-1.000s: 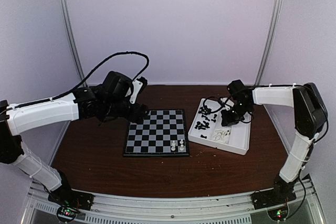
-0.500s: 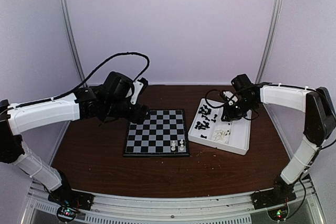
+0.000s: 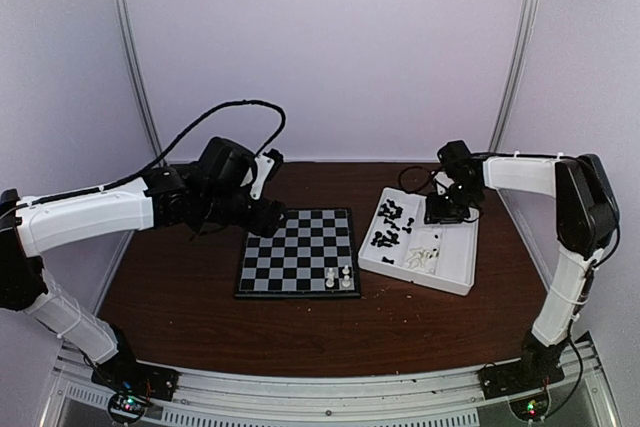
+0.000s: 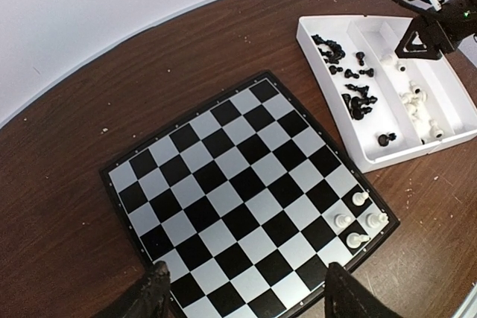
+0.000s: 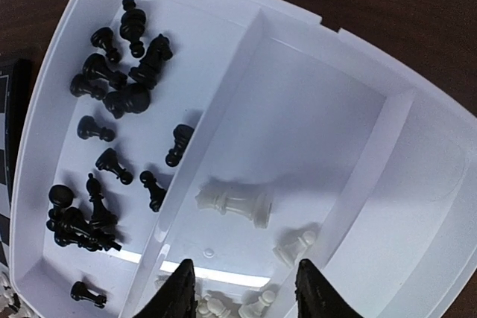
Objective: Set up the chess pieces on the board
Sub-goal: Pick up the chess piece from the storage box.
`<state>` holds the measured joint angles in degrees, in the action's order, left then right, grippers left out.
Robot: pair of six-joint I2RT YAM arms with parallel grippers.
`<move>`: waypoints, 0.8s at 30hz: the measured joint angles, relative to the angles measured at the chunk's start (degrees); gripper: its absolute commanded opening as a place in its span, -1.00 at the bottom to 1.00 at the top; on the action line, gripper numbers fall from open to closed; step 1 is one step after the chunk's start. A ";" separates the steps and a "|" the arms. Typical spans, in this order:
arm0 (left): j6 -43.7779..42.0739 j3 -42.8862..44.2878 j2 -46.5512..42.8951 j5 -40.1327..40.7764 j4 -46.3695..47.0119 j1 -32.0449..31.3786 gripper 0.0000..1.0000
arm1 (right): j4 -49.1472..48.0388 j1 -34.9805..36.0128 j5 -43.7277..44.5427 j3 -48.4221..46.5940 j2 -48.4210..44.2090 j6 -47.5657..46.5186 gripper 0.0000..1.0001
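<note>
Plastic chess pieces (image 5: 232, 202); glossy plastic tray (image 5: 313, 109); matt wooden table (image 4: 74, 109).

Left arm (image 3: 90, 215), right arm (image 3: 520, 179): white shells, black joints. Black cable (image 3: 230, 102) loops above left. Left pincer (image 4: 246, 292) black.

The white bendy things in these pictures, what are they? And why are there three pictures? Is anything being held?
They are two robot arms, a left arm and a right arm, mounted on a metal rail in front of a brown table. One picture comes from a camera up high. The other two come from little cameras on the wrists. The left claw hangs open at the edge of the chessboard, where four white pieces stand in one corner. The right claw hangs open over a white tray with black pieces in one section and white ones in the next. Neither claw holds anything.
</note>
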<state>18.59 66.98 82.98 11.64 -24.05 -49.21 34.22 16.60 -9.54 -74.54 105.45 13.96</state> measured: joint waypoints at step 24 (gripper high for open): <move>-1.18 3.69 0.50 -0.35 -2.45 1.31 0.42 | 8.39 -0.13 -5.51 -11.34 6.88 -33.77 0.05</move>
<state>17.41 70.67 83.48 11.29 -26.50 -47.90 42.61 16.47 -15.05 -85.89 112.33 -19.81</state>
